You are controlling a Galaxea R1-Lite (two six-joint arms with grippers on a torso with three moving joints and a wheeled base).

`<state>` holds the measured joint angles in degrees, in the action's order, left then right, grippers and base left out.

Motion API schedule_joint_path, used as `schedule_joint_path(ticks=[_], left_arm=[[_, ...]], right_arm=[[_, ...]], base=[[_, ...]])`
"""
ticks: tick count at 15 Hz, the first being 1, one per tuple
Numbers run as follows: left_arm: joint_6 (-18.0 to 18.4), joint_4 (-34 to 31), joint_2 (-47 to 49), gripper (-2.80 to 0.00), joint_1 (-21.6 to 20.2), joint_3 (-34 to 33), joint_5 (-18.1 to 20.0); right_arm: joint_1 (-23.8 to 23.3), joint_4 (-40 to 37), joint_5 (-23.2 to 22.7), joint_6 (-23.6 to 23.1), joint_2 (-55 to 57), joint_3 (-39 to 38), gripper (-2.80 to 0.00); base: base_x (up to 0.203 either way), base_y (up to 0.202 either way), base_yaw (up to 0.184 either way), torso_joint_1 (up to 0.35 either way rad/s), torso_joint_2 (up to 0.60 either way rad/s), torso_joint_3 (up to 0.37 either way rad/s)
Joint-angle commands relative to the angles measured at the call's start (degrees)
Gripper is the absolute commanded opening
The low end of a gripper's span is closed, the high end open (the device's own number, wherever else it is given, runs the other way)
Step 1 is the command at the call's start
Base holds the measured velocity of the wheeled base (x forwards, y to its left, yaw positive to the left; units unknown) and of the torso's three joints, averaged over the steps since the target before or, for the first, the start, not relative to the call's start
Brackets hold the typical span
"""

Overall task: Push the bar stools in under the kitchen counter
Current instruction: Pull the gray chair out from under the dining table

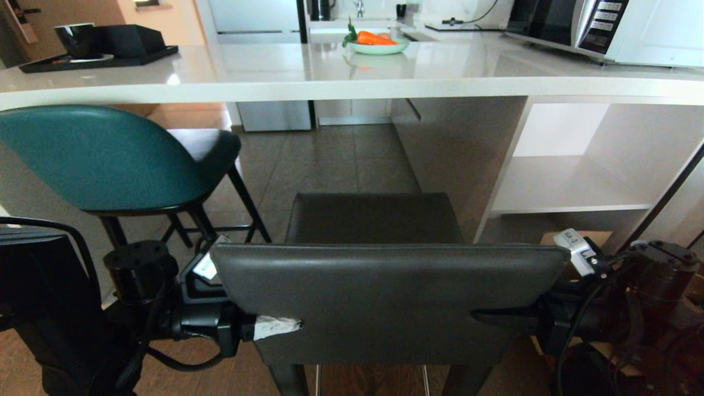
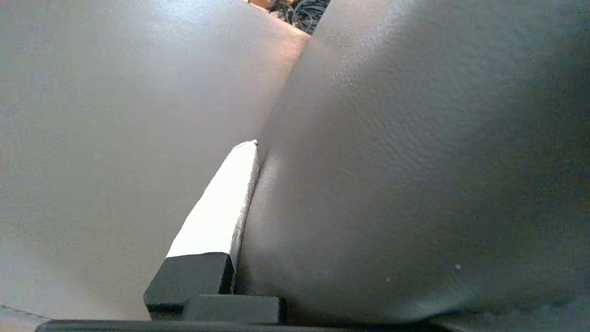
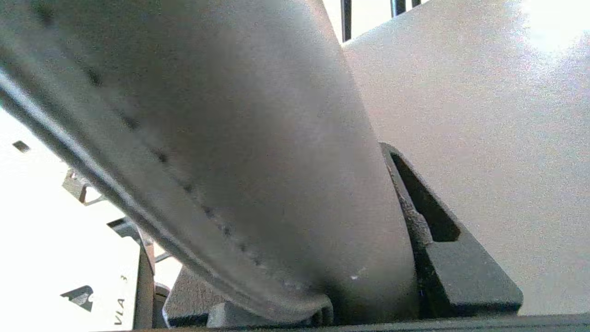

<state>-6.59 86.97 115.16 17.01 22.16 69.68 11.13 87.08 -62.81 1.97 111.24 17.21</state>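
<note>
Teal stool [image 1: 104, 159] at the frame's left, dark grey stool [image 1: 385, 297] at centre. The desk [image 1: 275, 77] is glossy white-grey. Orange carrots [image 1: 374, 38] fill a pale green bowl [image 1: 379, 48].

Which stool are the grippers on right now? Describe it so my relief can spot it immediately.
Start at the long white kitchen counter across the room. Before its open middle, nearest the robot, stands the dark grey leather stool, with the left gripper and right gripper clamped on its backrest's two ends. Unlike the teal stool on the left, its back is flat and rectangular.

text: "VLA 3" | on: white label [image 3: 103, 302] by right hand mount
</note>
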Motion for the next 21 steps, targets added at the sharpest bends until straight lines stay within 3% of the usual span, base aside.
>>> schedule_joint_path(ticks=[1,6,8,9,11,12,14,21], left_arm=[[0.5,0.7,0.1,-2.8,0.8,0.3,0.6],[0.7,0.7,0.6,-2.8,0.1,1.2,0.7],[0.9,0.7,0.9,-2.8,0.1,1.1,0.9],[0.8,0.7,0.8,-2.8,0.0,1.1,0.9],[0.9,0.7,0.8,-2.8,0.0,0.9,0.9],[1.4,0.7,1.0,0.0,0.0,1.2,0.9],[1.8,0.7,1.0,0.0,0.4,1.6,0.9],[1.9,0.7,0.0,0.0,0.2,0.5,0.8]], right_arm=[[0.0,0.6,0.1,-0.4,1.0,0.4,-2.8],[-0.6,0.6,-0.8,-0.7,0.4,0.3,-2.8],[-0.9,0.6,-2.2,-3.2,1.3,0.2,-2.8],[-1.3,0.6,-3.1,-5.0,1.6,0.2,0.0],[-2.0,0.6,-3.2,-6.4,1.3,0.3,0.0],[-2.3,0.6,-3.2,-5.9,1.2,0.2,0.0],[-2.2,0.6,-3.2,-3.0,0.7,-0.3,0.0],[-1.9,0.6,-3.6,-2.7,-0.4,-1.4,0.0]], base=[[0.0,0.0,0.0,0.0,0.0,0.0],[0.0,0.0,0.0,0.0,0.0,0.0],[0.0,0.0,0.0,0.0,0.0,0.0],[0.0,0.0,0.0,0.0,0.0,0.0],[0.0,0.0,0.0,0.0,0.0,0.0],[0.0,0.0,0.0,0.0,0.0,0.0],[0.0,0.0,0.0,0.0,0.0,0.0],[0.0,0.0,0.0,0.0,0.0,0.0]])
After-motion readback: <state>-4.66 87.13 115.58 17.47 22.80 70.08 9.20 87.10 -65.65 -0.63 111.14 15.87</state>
